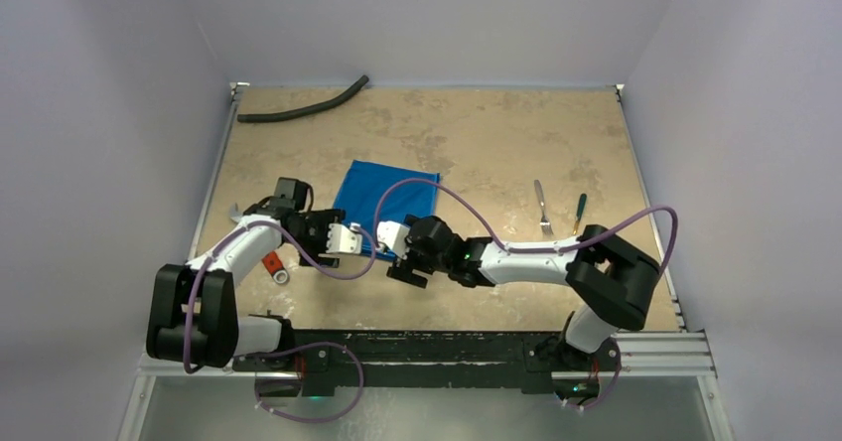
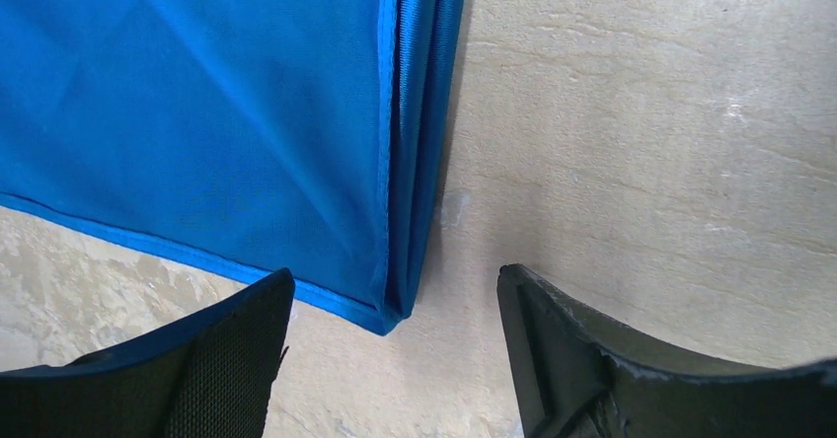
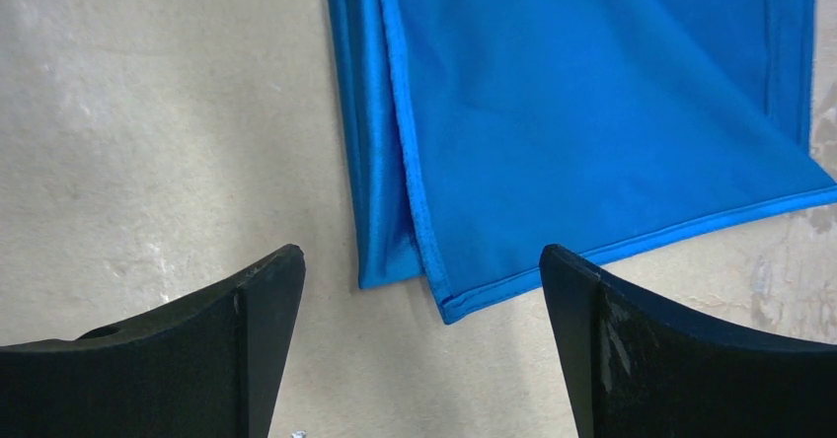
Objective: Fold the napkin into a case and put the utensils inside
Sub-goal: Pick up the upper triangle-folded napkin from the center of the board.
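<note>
Napkin [image 1: 387,198] corners sit between parted jaws of left gripper [image 2: 395,275] and right gripper [image 3: 421,251].

Black hose [image 1: 301,110] at far-left corner — red-handled wrench [image 1: 275,266] near front-left edge.

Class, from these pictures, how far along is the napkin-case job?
Done: the napkin lies folded in layers. In hand: the open left gripper and right gripper are at its near edge. Left: narrowing it into a case; fork and screwdriver lie apart on the table.
</note>
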